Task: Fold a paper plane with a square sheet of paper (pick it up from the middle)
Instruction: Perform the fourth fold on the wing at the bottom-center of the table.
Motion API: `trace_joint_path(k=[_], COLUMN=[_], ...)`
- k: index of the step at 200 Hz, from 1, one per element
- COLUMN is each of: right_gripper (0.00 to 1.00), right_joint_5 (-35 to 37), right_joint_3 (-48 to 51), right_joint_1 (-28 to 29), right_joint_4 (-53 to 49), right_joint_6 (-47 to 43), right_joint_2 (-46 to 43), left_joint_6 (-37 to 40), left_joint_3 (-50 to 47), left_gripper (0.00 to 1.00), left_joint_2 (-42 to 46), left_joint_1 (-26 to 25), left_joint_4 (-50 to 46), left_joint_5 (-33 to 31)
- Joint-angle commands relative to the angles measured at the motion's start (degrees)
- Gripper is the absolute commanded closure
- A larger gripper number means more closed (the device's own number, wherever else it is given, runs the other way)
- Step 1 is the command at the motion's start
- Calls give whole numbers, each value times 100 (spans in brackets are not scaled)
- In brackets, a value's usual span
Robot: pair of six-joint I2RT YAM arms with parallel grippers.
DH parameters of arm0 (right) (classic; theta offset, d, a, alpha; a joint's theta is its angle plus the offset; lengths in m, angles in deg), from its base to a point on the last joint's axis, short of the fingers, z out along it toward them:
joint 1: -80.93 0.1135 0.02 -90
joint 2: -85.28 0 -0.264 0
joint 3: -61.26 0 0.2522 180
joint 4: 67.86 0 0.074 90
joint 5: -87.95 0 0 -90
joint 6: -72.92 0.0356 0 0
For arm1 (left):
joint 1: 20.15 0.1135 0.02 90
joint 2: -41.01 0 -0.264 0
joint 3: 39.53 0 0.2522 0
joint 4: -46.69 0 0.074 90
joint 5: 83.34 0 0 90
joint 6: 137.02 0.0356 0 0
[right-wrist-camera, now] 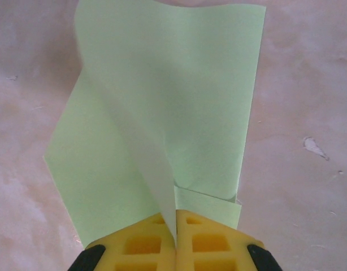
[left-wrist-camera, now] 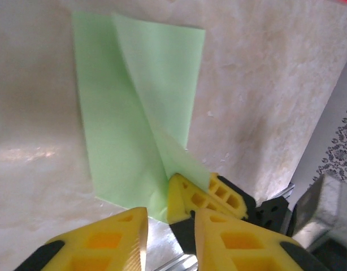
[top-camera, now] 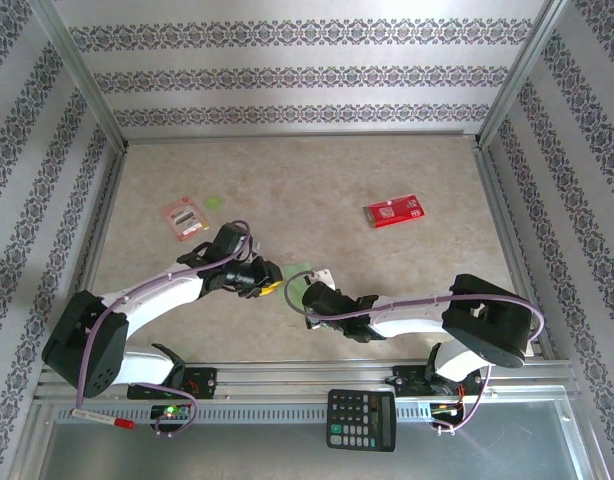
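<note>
Right claw (right-wrist-camera: 175, 221) pressed together, pinching a raised fold of the square sheet of paper (right-wrist-camera: 162, 101). Sheet is light green and partly folded, its lower layers lying flat on the surface (right-wrist-camera: 309, 186). Left claw (top-camera: 269, 279) spread, yellow fingers (left-wrist-camera: 105, 243) apart at the bottom of the left wrist frame, just beside the sheet's corner; contact unclear. Top view: sheet just below frame centre, between the two claws. Red packet (top-camera: 392, 212) right of centre, well apart. Calculator (top-camera: 360, 420) at bottom edge.

Patterned walls (top-camera: 287, 70), beige marbled tabletop (top-camera: 307, 170)
</note>
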Motion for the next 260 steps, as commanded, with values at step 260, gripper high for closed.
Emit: trace_joint_path(k=[260], right_gripper=[98], right_joint_5=[-1940], right_joint_3=[1133], right_joint_1=[-1053], right_joint_4=[2124], right_joint_6=[1467], right_joint_2=[82], left_joint_6=[607], left_joint_3=[453], left_gripper=[100], left_joint_2=[-1909], left_joint_1=[-353], left_joint_4=[598], left_joint_5=[107])
